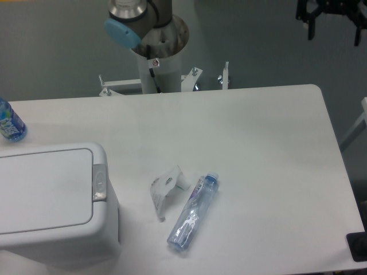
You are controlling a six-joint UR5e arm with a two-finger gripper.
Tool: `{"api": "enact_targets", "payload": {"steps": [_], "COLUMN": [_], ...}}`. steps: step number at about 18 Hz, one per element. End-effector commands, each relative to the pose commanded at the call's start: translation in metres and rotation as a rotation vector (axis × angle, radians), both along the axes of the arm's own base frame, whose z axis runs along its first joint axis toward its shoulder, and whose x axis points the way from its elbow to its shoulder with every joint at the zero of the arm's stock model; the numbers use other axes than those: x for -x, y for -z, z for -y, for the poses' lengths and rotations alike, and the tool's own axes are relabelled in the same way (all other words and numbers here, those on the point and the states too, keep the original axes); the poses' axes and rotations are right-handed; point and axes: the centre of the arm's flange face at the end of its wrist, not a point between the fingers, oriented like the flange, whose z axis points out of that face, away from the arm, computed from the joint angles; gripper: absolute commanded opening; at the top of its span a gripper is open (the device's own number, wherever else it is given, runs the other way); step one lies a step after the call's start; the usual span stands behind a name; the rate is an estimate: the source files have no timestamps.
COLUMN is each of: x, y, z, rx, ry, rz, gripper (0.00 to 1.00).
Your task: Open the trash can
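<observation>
The trash can (pixel 51 200) is a large boxy white bin at the front left of the table. Its flat lid (pixel 43 189) lies shut, with a small grey push-button latch (pixel 100 183) on its right edge. My gripper (pixel 334 31) is black and hangs high at the top right, above and beyond the table's far right corner and far from the bin. Its two fingers (pixel 311 28) stand wide apart with nothing between them.
A clear plastic bottle (pixel 194 213) lies on its side right of the bin, with a crumpled white wrapper (pixel 167 188) beside it. A blue-labelled bottle (pixel 8 121) stands at the far left edge. The arm's base (pixel 155 51) stands behind the table's far edge.
</observation>
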Motion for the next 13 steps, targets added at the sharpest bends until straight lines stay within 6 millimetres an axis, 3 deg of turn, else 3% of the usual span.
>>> {"api": "enact_targets", "payload": {"steps": [6,10,13], "x": [-0.001,-0.003,-0.02], "y": [0.002,0.01,0.018], "z": [-0.005,-0.042,-0.097], "rx": [-0.001,-0.043,-0.134], "ry": [0.011,-0.026,-0.168], "rz": [0.003,0.002,0.039], "gripper": [1.0,1.0,1.0]}}
